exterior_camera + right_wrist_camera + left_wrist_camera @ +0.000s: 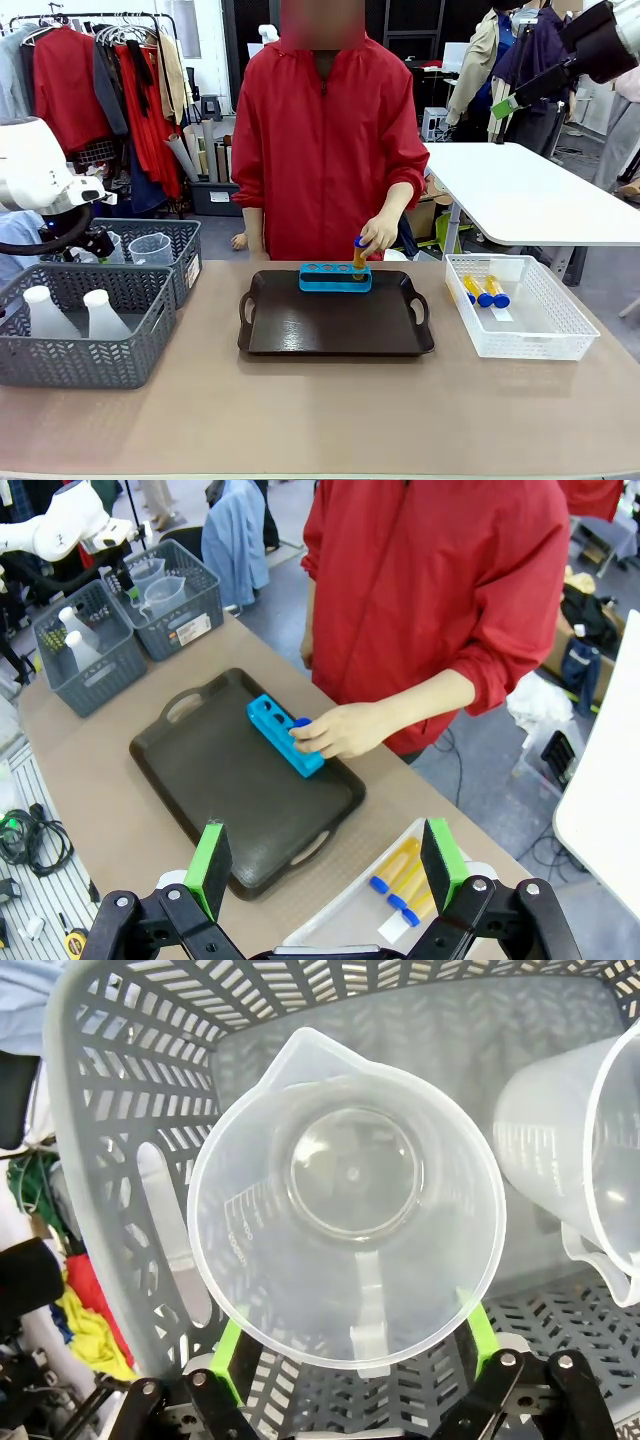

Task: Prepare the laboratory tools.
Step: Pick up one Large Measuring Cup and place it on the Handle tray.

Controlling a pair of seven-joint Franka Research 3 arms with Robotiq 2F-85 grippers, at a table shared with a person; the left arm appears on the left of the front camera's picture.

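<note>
Beaker (350,1200) was found in the grey basket (110,1110), straddled by the spread fingers of the left end effector (355,1345); the right end effector (325,865) was likewise held apart.

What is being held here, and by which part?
The person's hand holds an orange blue-capped tube by its upper end, at the blue rack. Both robot jaws are open, gripping nothing.

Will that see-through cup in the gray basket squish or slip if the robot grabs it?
The beaker looks thin, empty plastic, so probably light and slightly bendy. Its smooth wall may slip between the green fingers. Its flat bottom should stand steady.
</note>
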